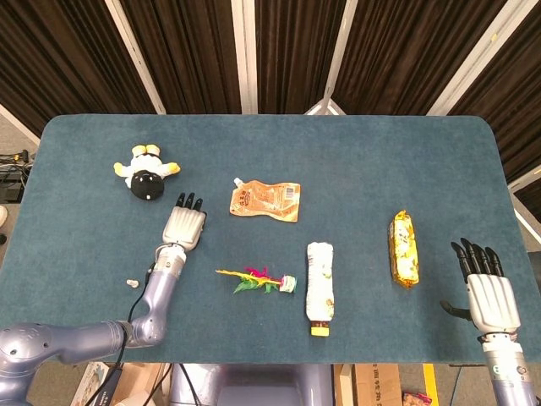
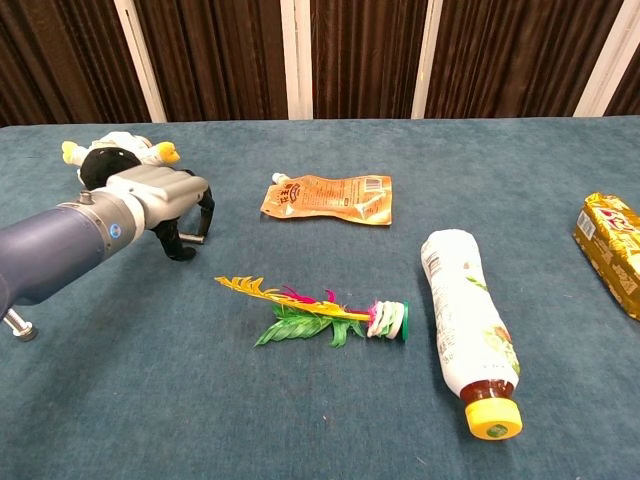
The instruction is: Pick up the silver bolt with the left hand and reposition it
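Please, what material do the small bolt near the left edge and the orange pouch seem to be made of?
The silver bolt looks like bare metal: grey, with a slight shine, though too small to be sure. The orange pouch looks like glossy printed plastic film or foil, lying flat with soft wrinkles and a small spout at one corner.
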Robot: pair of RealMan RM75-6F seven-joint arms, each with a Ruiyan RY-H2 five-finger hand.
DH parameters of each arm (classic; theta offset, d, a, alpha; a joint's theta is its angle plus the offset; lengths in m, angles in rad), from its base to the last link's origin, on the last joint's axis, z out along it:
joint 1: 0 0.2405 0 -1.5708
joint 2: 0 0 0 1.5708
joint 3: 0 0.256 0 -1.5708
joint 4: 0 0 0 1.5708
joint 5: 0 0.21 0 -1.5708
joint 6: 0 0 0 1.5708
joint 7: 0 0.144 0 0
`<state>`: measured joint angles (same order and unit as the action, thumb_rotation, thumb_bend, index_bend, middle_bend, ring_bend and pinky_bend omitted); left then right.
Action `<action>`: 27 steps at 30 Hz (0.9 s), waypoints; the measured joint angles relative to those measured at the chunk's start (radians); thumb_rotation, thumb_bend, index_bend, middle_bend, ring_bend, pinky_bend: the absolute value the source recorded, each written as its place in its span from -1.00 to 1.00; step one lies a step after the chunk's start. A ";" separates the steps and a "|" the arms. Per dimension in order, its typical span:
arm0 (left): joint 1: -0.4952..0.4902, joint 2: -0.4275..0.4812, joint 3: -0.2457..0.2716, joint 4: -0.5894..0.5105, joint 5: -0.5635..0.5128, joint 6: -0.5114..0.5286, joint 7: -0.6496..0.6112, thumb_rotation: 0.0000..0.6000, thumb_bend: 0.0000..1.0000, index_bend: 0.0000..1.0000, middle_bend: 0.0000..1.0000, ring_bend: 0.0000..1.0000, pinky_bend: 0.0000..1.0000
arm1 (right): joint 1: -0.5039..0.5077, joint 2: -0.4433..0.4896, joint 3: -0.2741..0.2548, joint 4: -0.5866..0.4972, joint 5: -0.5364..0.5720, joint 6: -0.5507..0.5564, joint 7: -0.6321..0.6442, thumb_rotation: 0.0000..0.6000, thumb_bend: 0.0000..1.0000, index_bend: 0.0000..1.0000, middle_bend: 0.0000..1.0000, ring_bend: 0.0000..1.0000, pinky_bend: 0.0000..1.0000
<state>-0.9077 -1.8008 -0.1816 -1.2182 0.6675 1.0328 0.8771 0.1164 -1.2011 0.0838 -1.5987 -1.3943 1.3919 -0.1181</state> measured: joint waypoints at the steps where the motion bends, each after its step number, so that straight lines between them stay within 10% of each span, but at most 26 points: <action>1: 0.000 -0.001 0.000 0.002 0.000 -0.001 0.001 1.00 -0.03 -0.03 -0.78 -1.00 -1.00 | 0.000 0.000 0.000 0.000 0.000 0.000 0.001 1.00 -0.77 -0.83 -0.86 -0.88 -1.00; 27: 0.008 -0.011 -0.009 -0.003 0.017 0.009 -0.008 1.00 0.04 0.11 -0.69 -1.00 -1.00 | 0.002 -0.004 0.000 -0.002 0.011 -0.009 0.006 1.00 -0.77 -0.83 -0.86 -0.88 -1.00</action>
<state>-0.9000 -1.8114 -0.1911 -1.2210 0.6840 1.0422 0.8693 0.1186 -1.2046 0.0841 -1.6002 -1.3831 1.3827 -0.1125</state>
